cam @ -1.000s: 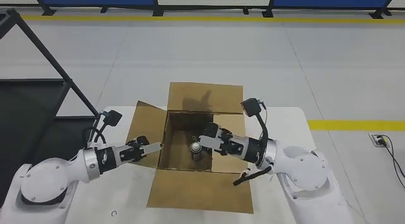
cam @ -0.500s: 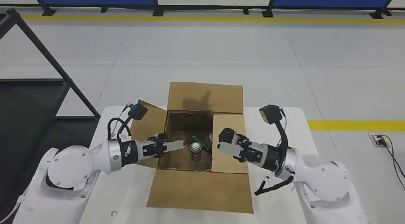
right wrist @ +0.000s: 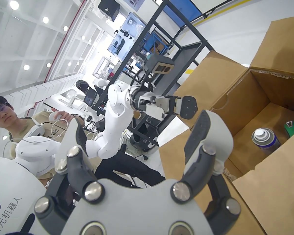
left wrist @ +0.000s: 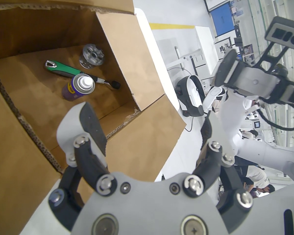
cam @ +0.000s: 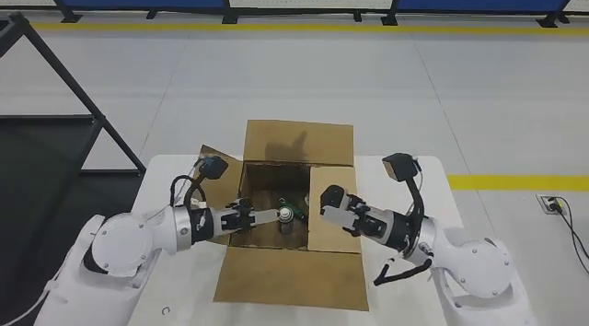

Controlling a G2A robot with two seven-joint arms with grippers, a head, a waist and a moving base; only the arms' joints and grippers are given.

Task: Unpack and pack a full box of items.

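Observation:
An open cardboard box (cam: 299, 140) stands on the white table (cam: 409, 179). Inside stands a purple spray can (left wrist: 78, 86) with a white cap, next to a green-handled tool (left wrist: 68, 70) and a round metal part (left wrist: 91, 56). The can (cam: 288, 214) is near the middle of the box floor. My left gripper (cam: 267, 215) is at the box's left edge, over the opening, open and holding nothing (left wrist: 147, 128). My right gripper (cam: 329, 204) hangs open over the box's right flap, apart from the can (right wrist: 264, 140); its fingers (right wrist: 205, 135) hold nothing.
All four flaps are folded outward; the front flap (cam: 290, 280) covers the table's near side. A black metal rack (cam: 55, 77) stands left of the table. Bare table shows to the right of the box.
My left gripper has moved right, from the left flap to over the box opening. My right gripper has drawn back from beside the can to above the right flap.

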